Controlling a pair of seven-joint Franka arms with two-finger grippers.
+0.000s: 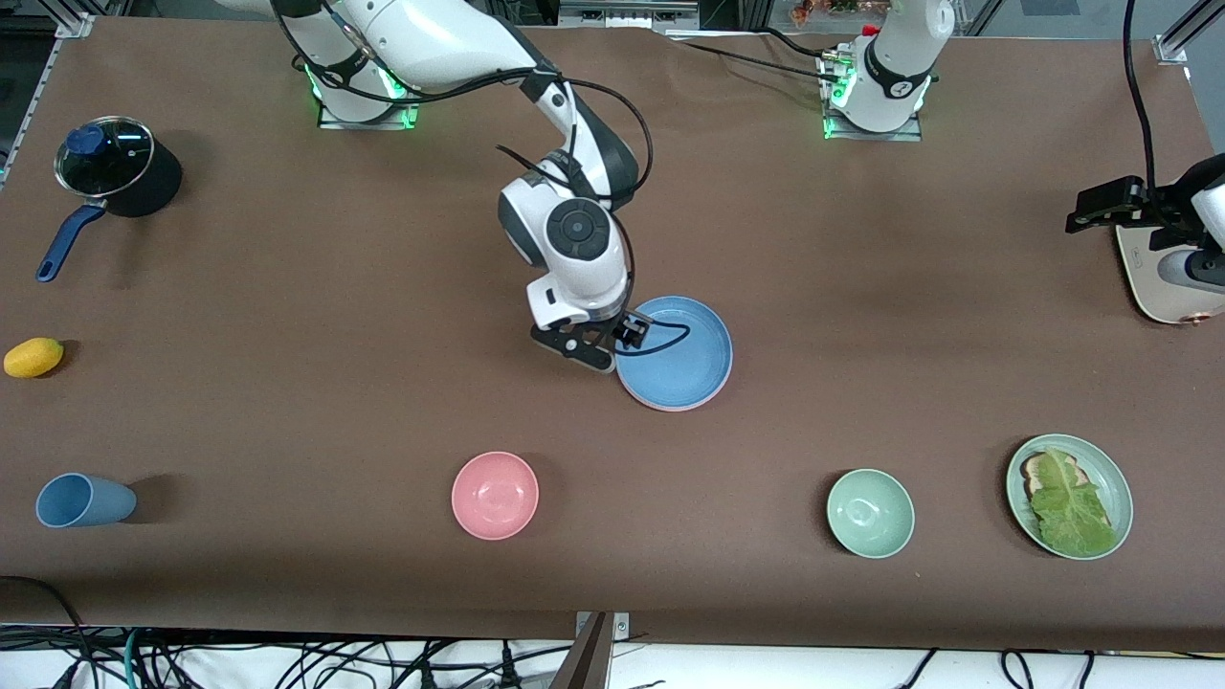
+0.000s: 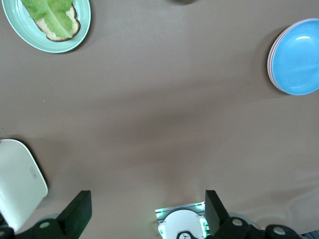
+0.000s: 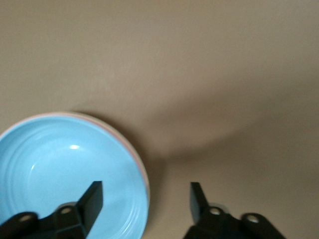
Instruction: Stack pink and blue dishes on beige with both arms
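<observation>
pot (image 1: 117, 167) | lemon (image 1: 33, 357) | blue cup (image 1: 81, 500) | pink bowl (image 1: 495, 495) | green bowl (image 1: 870, 513)

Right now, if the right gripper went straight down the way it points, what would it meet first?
Most likely the rim of the blue plate: the right gripper is open, one finger over the plate, the other over the bare table. Its height above the rim is unclear.

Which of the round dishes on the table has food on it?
The green plate at the left arm's end of the table, holding toast with a lettuce leaf. The pink bowl, green bowl and blue plate hold none.
</observation>
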